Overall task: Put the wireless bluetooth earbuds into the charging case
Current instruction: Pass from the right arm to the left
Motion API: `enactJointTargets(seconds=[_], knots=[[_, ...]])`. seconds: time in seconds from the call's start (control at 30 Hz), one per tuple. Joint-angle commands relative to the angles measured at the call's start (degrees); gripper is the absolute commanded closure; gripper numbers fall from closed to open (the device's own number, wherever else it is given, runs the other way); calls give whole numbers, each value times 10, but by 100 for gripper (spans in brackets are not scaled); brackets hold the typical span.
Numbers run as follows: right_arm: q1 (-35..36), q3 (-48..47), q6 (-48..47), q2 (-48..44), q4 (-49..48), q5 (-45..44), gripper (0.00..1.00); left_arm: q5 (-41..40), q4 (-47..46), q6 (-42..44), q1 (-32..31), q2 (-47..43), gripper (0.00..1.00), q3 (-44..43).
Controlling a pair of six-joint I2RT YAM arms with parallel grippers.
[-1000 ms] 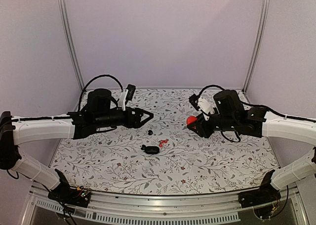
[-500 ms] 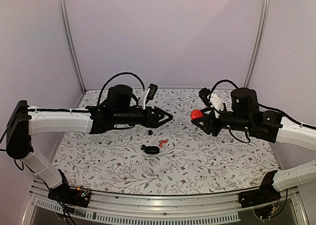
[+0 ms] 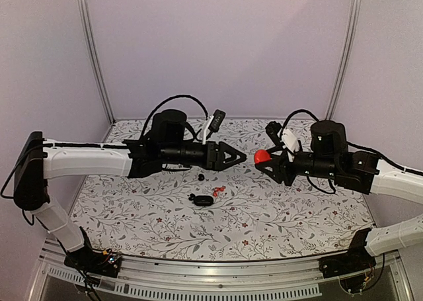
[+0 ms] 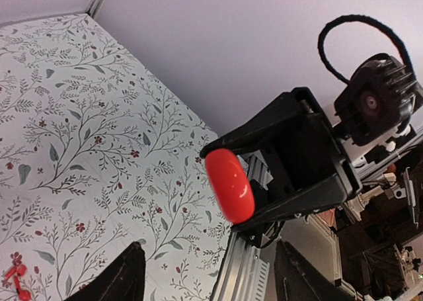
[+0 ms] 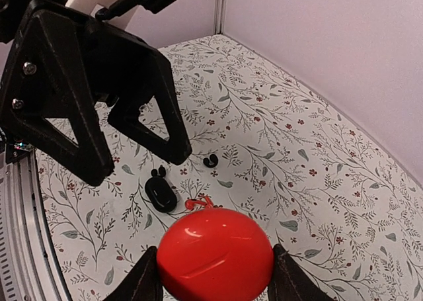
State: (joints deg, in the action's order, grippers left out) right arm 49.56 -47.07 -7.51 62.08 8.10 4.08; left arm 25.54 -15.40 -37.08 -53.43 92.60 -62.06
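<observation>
The charging case (image 3: 204, 200), a glossy black oval, lies on the floral table; the right wrist view shows it too (image 5: 160, 195). One black earbud (image 3: 200, 177) lies just behind it, and shows in the right wrist view (image 5: 211, 161). Another earbud (image 3: 192, 197) touches the case's left end (image 5: 157, 173). My right gripper (image 3: 262, 158) is shut on a red disc (image 5: 215, 253), held in the air. My left gripper (image 3: 242, 157) is open and empty, level with the disc. Its tips point at the red disc (image 4: 229, 184) from just short of it.
Small red pieces (image 3: 219, 191) lie right of the case, also visible in the left wrist view (image 4: 16, 281). Both arms hang above the table (image 3: 277, 215), nearly tip to tip at the middle. Plain walls and metal posts (image 3: 92, 49) enclose the table.
My left arm has stretched rightward until its open tips nearly reach the red disc. My right gripper has moved slightly up and right with the disc. The things on the table have not moved.
</observation>
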Motion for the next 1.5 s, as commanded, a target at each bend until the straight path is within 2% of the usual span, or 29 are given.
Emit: enactJointTargets(seconds=[0.0, 0.43, 0.67, 0.87, 1.13, 1.17, 1.33, 1.47], knots=[[11, -4, -8, 1, -8, 5, 63, 16, 4, -12, -15, 19, 34, -46], [18, -14, -2, 18, 0, -19, 63, 8, 23, -39, -30, 78, 35, -103], [20, -24, 8, 32, 12, -73, 64, 2, 21, -50, -40, 107, 44, -124], [21, -28, 18, 51, 10, -77, 63, 12, 29, -64, -42, 145, 62, -148], [21, -23, 23, 52, 0, -85, 61, 3, 46, -63, -39, 152, 84, -151], [22, -24, 22, 51, 1, -86, 58, 4, 46, -62, -37, 152, 86, -151], [21, -26, 25, 42, 10, -51, 24, 25, 41, -46, -23, 145, 99, -143], [20, -10, 42, 16, 11, 1, 8, 50, 9, -16, 1, 120, 100, -103]])
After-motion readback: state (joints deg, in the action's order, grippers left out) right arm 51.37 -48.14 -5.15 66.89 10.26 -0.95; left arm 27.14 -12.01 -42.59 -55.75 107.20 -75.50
